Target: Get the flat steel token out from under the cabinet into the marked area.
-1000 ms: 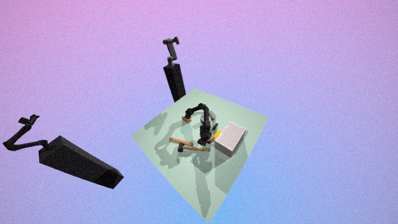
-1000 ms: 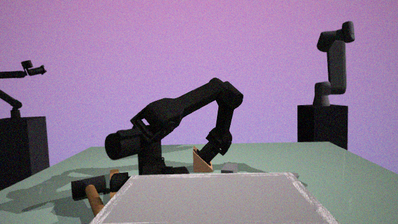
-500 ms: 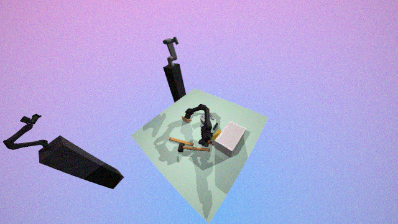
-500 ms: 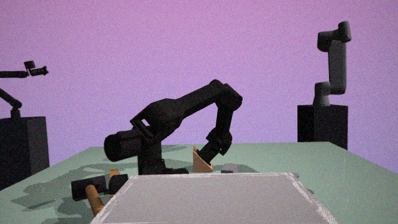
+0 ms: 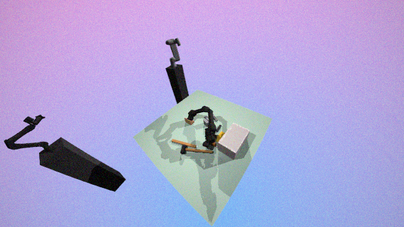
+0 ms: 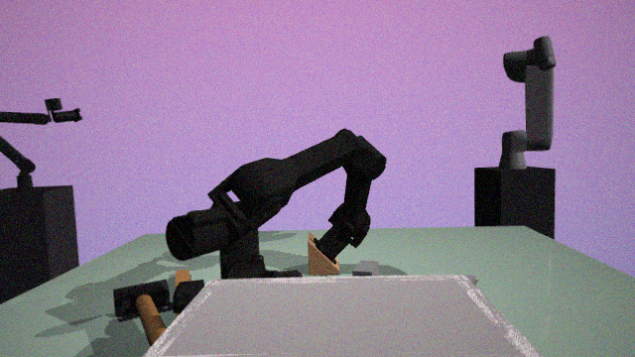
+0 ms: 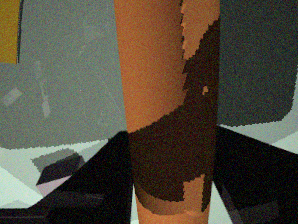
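My gripper (image 7: 165,136) is shut on an orange round handle (image 7: 155,75), which runs up the wrist view between the black fingers; the rest of that tool is hidden. In the top view the hand hangs just in front of the cabinet (image 5: 234,139), a pale box that also fills the bottom of the exterior view (image 6: 337,317). The yellow marked area (image 5: 220,135) (image 7: 8,32) lies beside the cabinet's front, partly covered by the hand and arm. The steel token and the vent slots cannot be made out in any view.
On the table (image 5: 208,189), an orange stick (image 5: 181,142) and a black-headed hammer (image 5: 199,151) (image 6: 151,319) lie left of the hand. Grey pieces (image 5: 206,121) lie behind the arm; a dark piece (image 5: 218,128) lies near the yellow area. Other arms stand on black pedestals outside the table.
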You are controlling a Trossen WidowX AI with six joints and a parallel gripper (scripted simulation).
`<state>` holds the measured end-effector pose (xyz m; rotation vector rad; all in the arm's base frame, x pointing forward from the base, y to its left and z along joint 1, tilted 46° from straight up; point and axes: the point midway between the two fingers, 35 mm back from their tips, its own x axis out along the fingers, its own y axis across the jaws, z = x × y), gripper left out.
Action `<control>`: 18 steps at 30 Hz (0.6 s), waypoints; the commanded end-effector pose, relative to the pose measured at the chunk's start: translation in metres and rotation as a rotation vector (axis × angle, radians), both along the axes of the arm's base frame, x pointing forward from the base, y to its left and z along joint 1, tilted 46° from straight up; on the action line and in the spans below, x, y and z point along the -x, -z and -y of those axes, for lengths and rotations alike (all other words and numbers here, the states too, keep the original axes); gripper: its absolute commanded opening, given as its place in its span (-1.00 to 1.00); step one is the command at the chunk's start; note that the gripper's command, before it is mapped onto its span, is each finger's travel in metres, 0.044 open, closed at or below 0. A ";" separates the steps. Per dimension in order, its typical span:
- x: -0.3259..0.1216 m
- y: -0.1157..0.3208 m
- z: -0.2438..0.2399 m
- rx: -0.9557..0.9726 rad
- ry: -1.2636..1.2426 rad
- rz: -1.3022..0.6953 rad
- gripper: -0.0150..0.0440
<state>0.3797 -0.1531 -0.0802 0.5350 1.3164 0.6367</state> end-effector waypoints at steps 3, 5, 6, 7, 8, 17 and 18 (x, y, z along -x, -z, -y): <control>-0.001 -0.004 -0.005 0.000 0.005 -0.002 -0.49; -0.001 -0.005 -0.007 -0.001 0.005 -0.002 -0.49; -0.001 -0.006 -0.008 -0.001 0.005 -0.002 -0.49; -0.001 -0.007 -0.009 -0.001 0.005 -0.002 -0.49; -0.001 -0.007 -0.010 -0.001 0.005 -0.002 -0.49; 0.000 -0.013 -0.016 -0.001 0.005 -0.002 -0.49; 0.000 -0.014 -0.017 -0.001 0.005 -0.002 -0.49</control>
